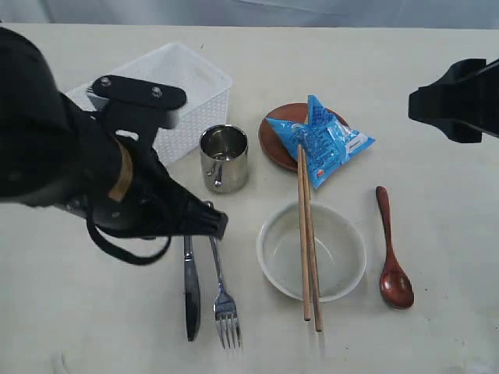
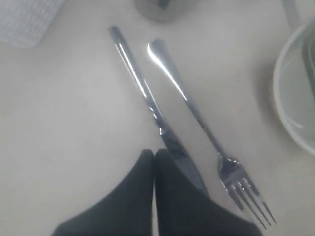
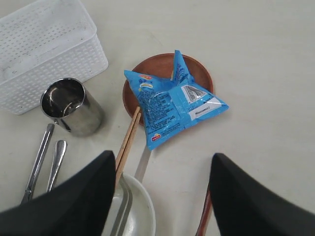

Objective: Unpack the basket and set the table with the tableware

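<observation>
Pale cream table [image 1: 437, 335], faintly scuffed, with the tableware laid out on it.

Containers, near to far:
- Off-white bowl [image 1: 340, 243]: two wooden chopsticks [image 1: 307, 234] lie across it, far ends touching the plate.
- Steel cup [image 1: 224, 158]: upright, shiny inside, just beside the basket.
- Brown plate [image 1: 273, 142]: blue snack packet [image 1: 326, 140] lies on it, overhanging the rim.
- White basket [image 1: 195, 84]: far left; your right wrist view shows its perforated walls and floor.

Around: knife [image 1: 191, 292] and fork [image 1: 224, 300] lie side by side left of the bowl. The reddish wooden spoon [image 1: 392, 261] lies to its right, apart.

Arms: your left gripper [image 2: 154, 156] hangs low over the knife blade, fingers pressed together with nothing between them, and the arm hides part of the basket. Your right gripper [image 3: 161, 160] is raised at the right edge, fingers partly open, empty.
</observation>
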{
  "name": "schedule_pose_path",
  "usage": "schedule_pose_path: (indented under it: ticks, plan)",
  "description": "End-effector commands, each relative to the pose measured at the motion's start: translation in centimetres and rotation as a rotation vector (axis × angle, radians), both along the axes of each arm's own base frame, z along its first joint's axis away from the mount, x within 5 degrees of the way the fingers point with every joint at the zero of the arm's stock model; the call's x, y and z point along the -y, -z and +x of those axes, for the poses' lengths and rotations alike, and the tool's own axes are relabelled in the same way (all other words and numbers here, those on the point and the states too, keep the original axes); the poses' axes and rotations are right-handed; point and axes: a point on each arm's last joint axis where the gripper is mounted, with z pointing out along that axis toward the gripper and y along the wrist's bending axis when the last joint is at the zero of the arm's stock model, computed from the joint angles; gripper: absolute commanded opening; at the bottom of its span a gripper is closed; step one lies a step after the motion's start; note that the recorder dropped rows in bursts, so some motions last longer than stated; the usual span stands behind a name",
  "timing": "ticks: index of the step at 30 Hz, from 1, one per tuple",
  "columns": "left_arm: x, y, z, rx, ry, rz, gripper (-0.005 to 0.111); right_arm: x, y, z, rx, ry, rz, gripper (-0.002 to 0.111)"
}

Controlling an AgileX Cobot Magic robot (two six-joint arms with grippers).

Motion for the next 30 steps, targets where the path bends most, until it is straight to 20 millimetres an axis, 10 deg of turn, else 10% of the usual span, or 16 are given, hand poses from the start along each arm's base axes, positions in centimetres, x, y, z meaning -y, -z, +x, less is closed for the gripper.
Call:
schedule_pose_path:
  ticks: [1, 18, 25, 30]
  plan:
    - [2.5, 1.0, -1.8, 0.074, 0.002, 0.035, 0.000, 0.0, -0.1, -0.1, 0.004, -0.006, 0.002, 0.055]
    - [5.4, 4.8, 0.0, -0.083, -0.176, -0.037, 0.001, 0.1, 0.1, -0.2, -0.013, -0.004, -0.007, 0.055]
    - [4.8, 4.9, 1.8, -0.164, -0.186, -0.116, 0.038, 0.1, 0.1, -0.2, -0.013, -0.004, -0.007, 0.055]
    - [5.2, 5.7, 1.8, -0.180, -0.177, -0.116, 0.040, 0.1, 0.0, -0.2, -0.008, -0.006, -0.007, 0.055]
